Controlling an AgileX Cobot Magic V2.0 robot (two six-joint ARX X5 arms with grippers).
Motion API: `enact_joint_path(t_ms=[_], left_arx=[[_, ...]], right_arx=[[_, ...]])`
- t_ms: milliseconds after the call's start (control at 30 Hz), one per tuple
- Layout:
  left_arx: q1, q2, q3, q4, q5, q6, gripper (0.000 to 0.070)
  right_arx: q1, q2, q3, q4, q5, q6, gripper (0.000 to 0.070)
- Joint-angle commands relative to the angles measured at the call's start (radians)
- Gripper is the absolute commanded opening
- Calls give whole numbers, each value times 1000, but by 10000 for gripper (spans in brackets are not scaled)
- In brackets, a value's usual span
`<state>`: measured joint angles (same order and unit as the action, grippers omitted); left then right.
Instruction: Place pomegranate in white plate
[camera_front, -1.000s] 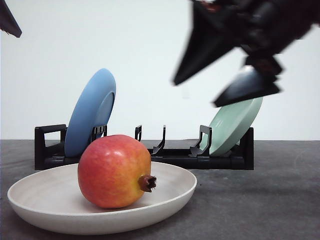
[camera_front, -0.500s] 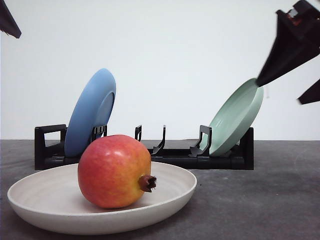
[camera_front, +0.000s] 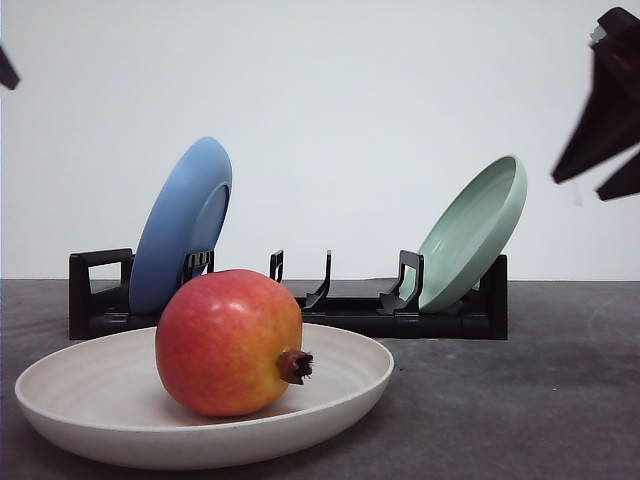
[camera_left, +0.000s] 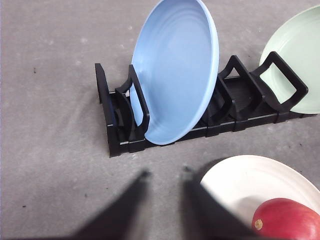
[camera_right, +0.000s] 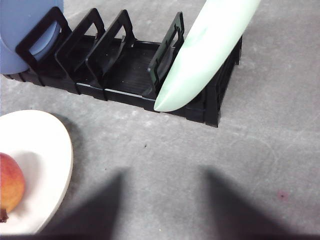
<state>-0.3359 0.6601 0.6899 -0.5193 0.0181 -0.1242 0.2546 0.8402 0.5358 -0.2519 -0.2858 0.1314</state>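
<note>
We pull our empty, closing right gripper (camera_front: 606, 160) up and away; the pomegranate (camera_front: 229, 342) sits in the white plate (camera_front: 90, 420), so the task looks done.

You are looking at a staged test setup, not a home kitchen. A bare grey bench (camera_front: 560, 400) meets a blank white backdrop (camera_front: 350, 100). A lone black dish rack (camera_front: 300, 300) stands there.

Low, close front cam facing the black rack (camera_front: 290, 305) across the table, plus both wrist cams looking down, all sharing that rack.
</note>
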Motion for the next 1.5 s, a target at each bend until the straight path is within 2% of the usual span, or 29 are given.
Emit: enact_joint_path(t_ms=[0, 500, 633, 733, 900, 1200, 1467], left_arx=[[-3, 0, 11, 11, 1, 0, 0], [0, -2, 6, 22, 0, 0, 0], [23, -35, -65, 113, 1, 2, 0], [56, -99, -163, 195, 1, 13, 0], [146, -252, -335, 271, 1, -27, 0], [324, -483, -529, 273, 0, -8, 0], [377, -590, -605, 273, 0, 42, 0]], right_arx=[[2, 8, 1, 14, -1, -9, 22], [3, 8, 1, 45, -2, -9, 22], [3, 8, 1, 45, -2, -9, 22], [3, 8, 1, 45, -2, -9, 22], [3, 8, 1, 45, -2, -9, 22], [3, 8, 1, 45, -2, -9, 22], [3, 8, 1, 46, -2, -9, 22]])
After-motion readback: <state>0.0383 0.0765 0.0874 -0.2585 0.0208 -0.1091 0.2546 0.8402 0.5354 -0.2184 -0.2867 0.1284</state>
